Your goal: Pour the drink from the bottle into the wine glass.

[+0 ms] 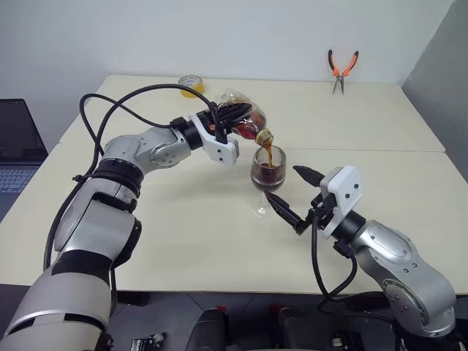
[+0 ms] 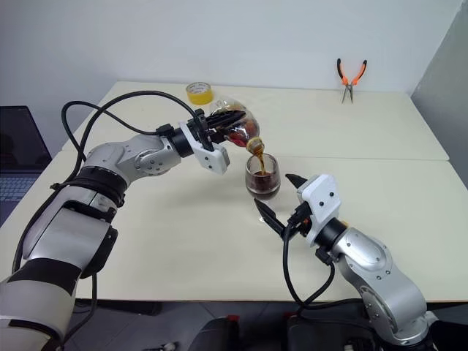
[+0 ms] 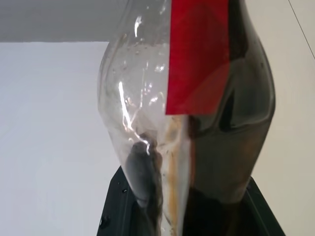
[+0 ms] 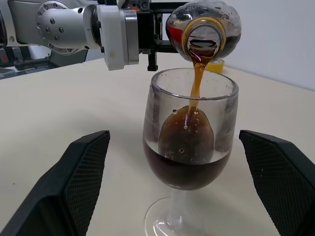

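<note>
My left gripper (image 1: pixel 240 117) is shut on the bottle (image 1: pixel 256 126), a squat clear one with a red label (image 3: pixel 197 59), and holds it tilted mouth-down over the wine glass (image 1: pixel 268 172). A thin stream of the dark brown drink (image 4: pixel 197 81) runs from the open, yellow-ringed mouth (image 4: pixel 203 38) into the bowl, which is about half full. The glass stands upright on the table (image 1: pixel 183 241). My right gripper (image 2: pixel 273 191) is open, one finger on either side of the glass near its lower bowl and stem, apart from it.
A yellow tape roll (image 1: pixel 191 85) sits at the far edge behind the bottle. Orange-handled pliers (image 1: pixel 341 69) lie at the far right. A laptop (image 1: pixel 18 146) stands off the table's left side. A seam (image 1: pixel 380 150) runs across the tabletop.
</note>
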Tool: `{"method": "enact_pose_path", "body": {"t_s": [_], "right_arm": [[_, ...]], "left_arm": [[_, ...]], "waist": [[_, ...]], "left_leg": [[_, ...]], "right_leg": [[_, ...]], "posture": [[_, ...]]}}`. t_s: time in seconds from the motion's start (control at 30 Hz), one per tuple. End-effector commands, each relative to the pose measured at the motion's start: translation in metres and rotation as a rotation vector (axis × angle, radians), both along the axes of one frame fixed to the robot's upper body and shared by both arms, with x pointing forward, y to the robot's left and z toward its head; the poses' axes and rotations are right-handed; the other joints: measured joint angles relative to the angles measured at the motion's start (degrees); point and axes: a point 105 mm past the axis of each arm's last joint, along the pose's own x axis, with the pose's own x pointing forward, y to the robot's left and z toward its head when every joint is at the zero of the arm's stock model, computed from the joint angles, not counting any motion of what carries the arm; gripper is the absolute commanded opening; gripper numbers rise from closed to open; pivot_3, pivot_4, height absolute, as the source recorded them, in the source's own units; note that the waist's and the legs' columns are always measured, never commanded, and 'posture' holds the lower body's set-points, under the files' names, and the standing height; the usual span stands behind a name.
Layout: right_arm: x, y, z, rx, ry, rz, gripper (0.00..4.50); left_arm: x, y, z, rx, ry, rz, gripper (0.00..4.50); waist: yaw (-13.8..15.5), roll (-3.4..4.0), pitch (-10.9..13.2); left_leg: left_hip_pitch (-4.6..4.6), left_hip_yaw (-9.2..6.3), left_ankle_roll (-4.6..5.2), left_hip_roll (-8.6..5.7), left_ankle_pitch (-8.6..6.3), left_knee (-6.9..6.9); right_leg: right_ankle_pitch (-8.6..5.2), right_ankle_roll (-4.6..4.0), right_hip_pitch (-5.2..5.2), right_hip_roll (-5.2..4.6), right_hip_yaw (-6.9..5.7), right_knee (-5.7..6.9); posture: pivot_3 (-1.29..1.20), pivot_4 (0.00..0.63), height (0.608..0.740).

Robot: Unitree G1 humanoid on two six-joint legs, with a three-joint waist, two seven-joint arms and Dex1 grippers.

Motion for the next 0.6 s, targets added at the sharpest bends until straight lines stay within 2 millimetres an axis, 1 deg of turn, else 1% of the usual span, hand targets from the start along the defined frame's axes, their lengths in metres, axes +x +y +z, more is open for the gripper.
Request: {"method": "enact_pose_path", "body": {"t_s": [0.03,0.4,0.5,0.6], "right_arm": [[-0.0033,0.0018,0.0084,0.015,-0.042,0.013,4.50],[-0.0031,0.0020,0.0082,0.015,-0.049,0.014,4.50],[-0.0031,0.0021,0.0088,0.013,-0.058,0.015,4.50],[-0.0049,0.0030,0.0086,0.001,-0.073,0.024,4.50]], "left_arm": [[-0.0031,-0.0022,0.0231,-0.079,-0.026,-0.026,0.76],[-0.0086,-0.0036,0.0189,-0.139,0.043,-0.059,0.76],[-0.0088,-0.0031,0.0186,-0.180,0.072,-0.060,0.76],[-0.0041,0.0016,0.0192,-0.296,0.149,-0.034,0.76]], "waist": [[0.01,0.00,0.00],[-0.07,0.00,0.00],[-0.06,0.00,0.00],[-0.07,0.00,0.00]], "left_leg": [[0.00,0.00,0.00,0.00,0.00,0.00],[0.01,0.01,0.00,0.00,0.00,0.02],[0.01,0.01,0.00,0.00,0.00,0.02],[0.01,0.01,0.00,0.00,0.00,0.03]], "right_leg": [[0.00,0.00,0.00,0.00,-0.01,0.00],[0.00,0.00,0.00,0.00,0.00,0.03],[0.00,0.00,0.00,0.00,0.01,0.04],[0.00,0.00,0.00,-0.01,0.01,0.05]], "posture": [[0.00,0.150,0.740],[0.00,0.150,0.740],[0.00,0.150,0.740],[0.00,0.150,0.740]]}}
